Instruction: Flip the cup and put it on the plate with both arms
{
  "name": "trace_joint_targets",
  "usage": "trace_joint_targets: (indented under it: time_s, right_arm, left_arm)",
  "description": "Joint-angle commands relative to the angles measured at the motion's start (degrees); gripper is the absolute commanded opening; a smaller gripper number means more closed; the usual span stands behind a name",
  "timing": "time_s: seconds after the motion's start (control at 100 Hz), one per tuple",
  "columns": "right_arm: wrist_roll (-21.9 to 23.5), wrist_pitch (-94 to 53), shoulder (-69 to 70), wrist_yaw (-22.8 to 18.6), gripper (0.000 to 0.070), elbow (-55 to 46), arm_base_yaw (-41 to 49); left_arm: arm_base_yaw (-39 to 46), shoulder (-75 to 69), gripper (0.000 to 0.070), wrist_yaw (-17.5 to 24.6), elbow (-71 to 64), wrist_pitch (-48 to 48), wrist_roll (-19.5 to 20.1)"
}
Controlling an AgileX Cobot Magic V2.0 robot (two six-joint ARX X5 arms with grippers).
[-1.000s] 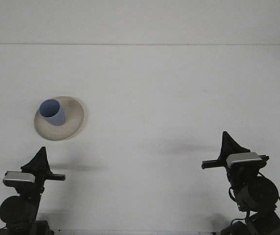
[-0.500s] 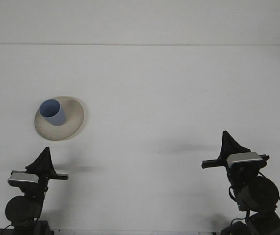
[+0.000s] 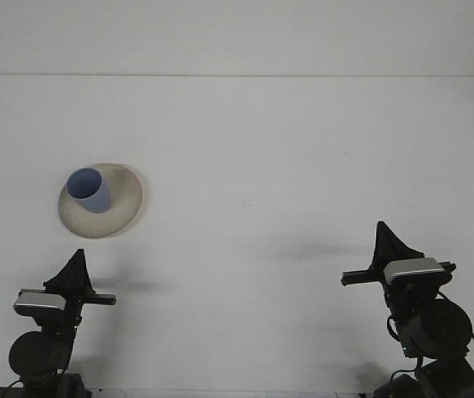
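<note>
Cup on plate, both arms clear of it.

The blue cup [image 3: 89, 190] stands mouth-up on the beige plate [image 3: 119, 214] at the left of the frame, on the white desk [image 3: 303, 166]. The left gripper [image 3: 74, 272] sits at lower left, just below the plate; the right gripper [image 3: 385, 242] sits at lower right, well apart. Both sets of fingers come to a closed point and hold nothing.
</note>
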Motion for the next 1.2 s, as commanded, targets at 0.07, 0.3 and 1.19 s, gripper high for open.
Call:
trace_joint_targets:
  time_s: [0.07,0.3,1.19]
  right_arm:
    - [-0.26,0.74,0.02,-0.02,0.0000,0.09,0.26]
    - [-5.44,0.57,-0.02,0.39,0.0000,0.07,-0.28]
    - [-19.69,7.96,-25.79,-20.02,0.0000,-31.43,-26.21]
  left_arm:
    - [-0.02,-0.07,0.0014,-0.33,-1.16,0.63,-0.33]
    - [-0.02,-0.07,0.0014,-0.33,-1.16,0.63,-0.33]
    - [-0.02,-0.07,0.0014,-0.33,-1.16,0.63,-0.33]
